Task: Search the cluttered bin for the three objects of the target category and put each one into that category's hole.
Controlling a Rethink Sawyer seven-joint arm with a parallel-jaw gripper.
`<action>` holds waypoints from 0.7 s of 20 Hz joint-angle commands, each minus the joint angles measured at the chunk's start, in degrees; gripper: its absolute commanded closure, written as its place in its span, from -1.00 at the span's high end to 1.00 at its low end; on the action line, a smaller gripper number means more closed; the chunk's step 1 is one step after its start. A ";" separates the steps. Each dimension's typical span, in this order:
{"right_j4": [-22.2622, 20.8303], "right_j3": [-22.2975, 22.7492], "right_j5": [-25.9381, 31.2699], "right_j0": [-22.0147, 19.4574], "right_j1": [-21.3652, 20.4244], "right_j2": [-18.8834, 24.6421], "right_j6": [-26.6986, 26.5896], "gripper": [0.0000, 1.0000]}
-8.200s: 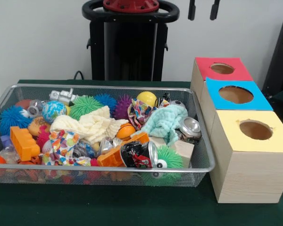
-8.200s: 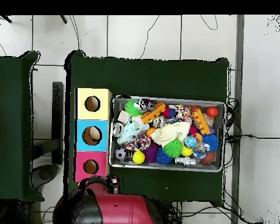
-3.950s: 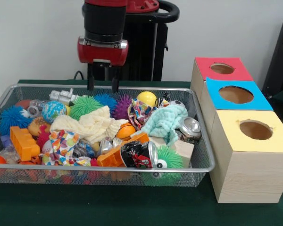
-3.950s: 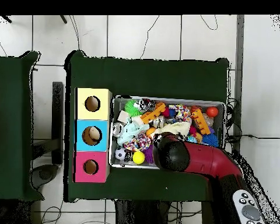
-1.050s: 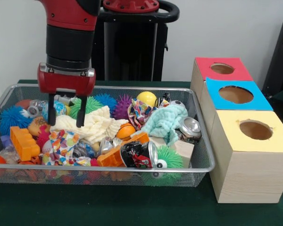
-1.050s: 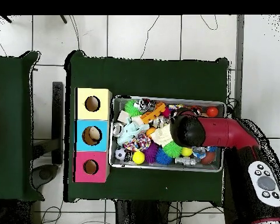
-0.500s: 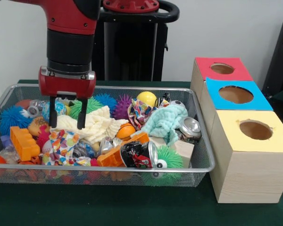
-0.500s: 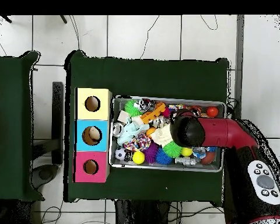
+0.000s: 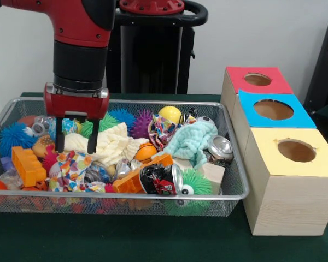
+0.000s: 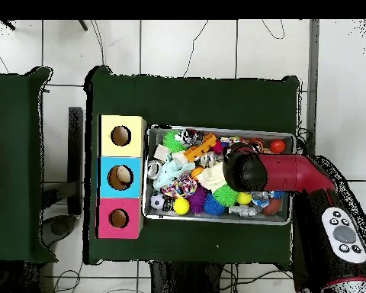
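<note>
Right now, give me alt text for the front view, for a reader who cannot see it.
A red and black robot arm holds its open claw just above a cream cloth in a wire bin crowded with spiky balls, cans and cloths. Beside the bin stand three wooden boxes with holed tops: red, blue and yellow.

Looking like a robotics lab w/ a test setup: green-clothed table [image 10: 194, 99] sitting on a pale tiled floor [image 10: 186, 46], loose cables [image 10: 102, 42] trailing across it. Red/black arm [image 9: 82, 33] hanging over a wire bin [image 9: 229, 164] beside plywood boxes [image 9: 287, 185] w/ colour-coded holes.
</note>
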 commanded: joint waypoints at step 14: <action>-6.88 -2.75 -5.14 -2.42 5.20 5.09 -3.15 1.00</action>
